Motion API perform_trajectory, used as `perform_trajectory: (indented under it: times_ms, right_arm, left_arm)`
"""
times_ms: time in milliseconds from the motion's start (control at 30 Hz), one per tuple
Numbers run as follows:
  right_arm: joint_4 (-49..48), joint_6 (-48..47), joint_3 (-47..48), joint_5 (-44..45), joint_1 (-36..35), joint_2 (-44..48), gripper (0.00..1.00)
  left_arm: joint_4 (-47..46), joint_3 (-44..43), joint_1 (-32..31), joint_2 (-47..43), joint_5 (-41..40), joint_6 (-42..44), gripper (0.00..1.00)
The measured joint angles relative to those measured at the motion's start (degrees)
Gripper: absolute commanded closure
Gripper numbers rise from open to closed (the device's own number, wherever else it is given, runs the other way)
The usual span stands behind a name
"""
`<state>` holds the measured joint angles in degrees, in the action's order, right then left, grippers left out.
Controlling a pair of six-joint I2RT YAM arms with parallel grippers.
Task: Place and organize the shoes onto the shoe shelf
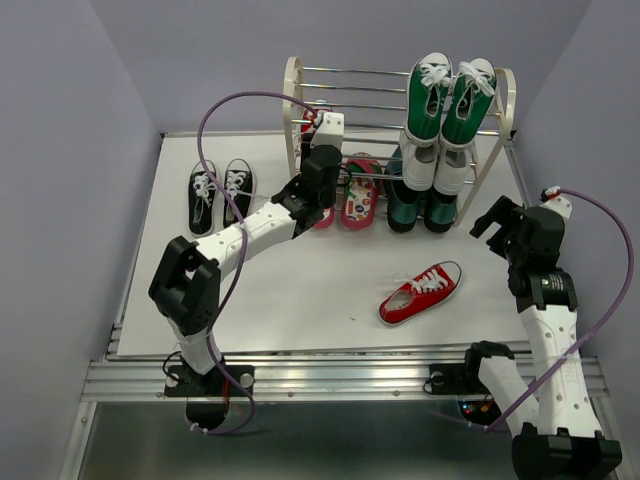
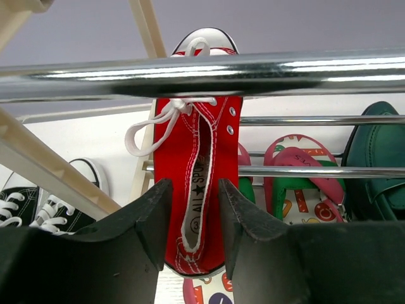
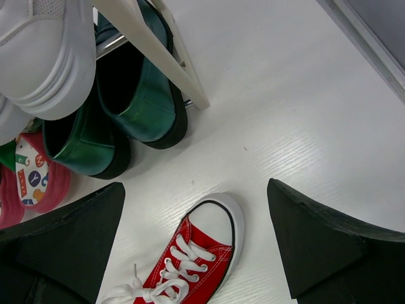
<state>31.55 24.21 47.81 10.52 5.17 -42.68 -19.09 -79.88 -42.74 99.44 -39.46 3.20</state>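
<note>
On the left of the table (image 1: 300, 300) the black-white sneakers (image 1: 221, 192) lie side by side, long axes near-to-far. Inside the left half of the shoe shelf (image 1: 292, 100) the left gripper (image 2: 194, 190) flanks the heel of a red sneaker (image 2: 224, 152), its toe pointing far and insole reading "ALL STAR"; whether the fingers clamp it I cannot tell. Further right, the second red sneaker (image 1: 420, 293) lies diagonally on the table, toe far-right, near the wide-open right gripper (image 3: 196, 240).
</note>
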Motion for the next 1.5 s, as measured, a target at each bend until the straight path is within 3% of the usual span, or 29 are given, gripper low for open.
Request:
perform_trajectory:
  times_ms: [133, 333, 567, 833, 1000, 1233, 1400, 1500]
  right_arm:
    - [0.0, 0.0, 0.0, -0.3, 0.0, 0.3, 0.00]
    - [0.0, 0.0, 0.0, -1.9, 0.0, 1.7, 0.00]
    - [9.0, 1.1, 4.4, -4.7, 0.0, -1.4, 0.00]
    - [21.6, 1.6, 8.4, -10.7, 0.0, -3.3, 0.00]
    - [27.1, 1.6, 8.6, -14.6, 0.0, -2.4, 0.00]
    - [27.8, 1.5, 3.2, -22.4, -0.2, -2.1, 0.00]
    - [24.0, 3.0, -0.4, -24.9, -6.4, -4.6, 0.00]
    - [21.2, 5.7, -0.7, -22.4, -16.0, -8.1, 0.00]
  left_arm:
    - [0.0, 0.0, 0.0, -0.1, 0.5, -0.8, 0.45]
    - [1.2, 0.0, 0.0, -2.0, 3.0, -2.8, 0.17]
    - [2.5, 4.8, -2.8, -12.1, 6.3, -5.5, 0.02]
    - [3.4, 18.0, -11.8, -27.5, 7.1, -10.7, 0.01]
    - [6.2, 25.4, -13.6, -33.9, 7.6, -16.5, 0.01]
    - [11.1, 30.7, -13.9, -38.0, 6.7, -24.7, 0.01]
    - [14.3, 37.2, -14.2, -43.9, 7.9, -30.4, 0.01]
    - [16.0, 39.8, -14.3, -47.0, 8.1, -33.4, 0.01]
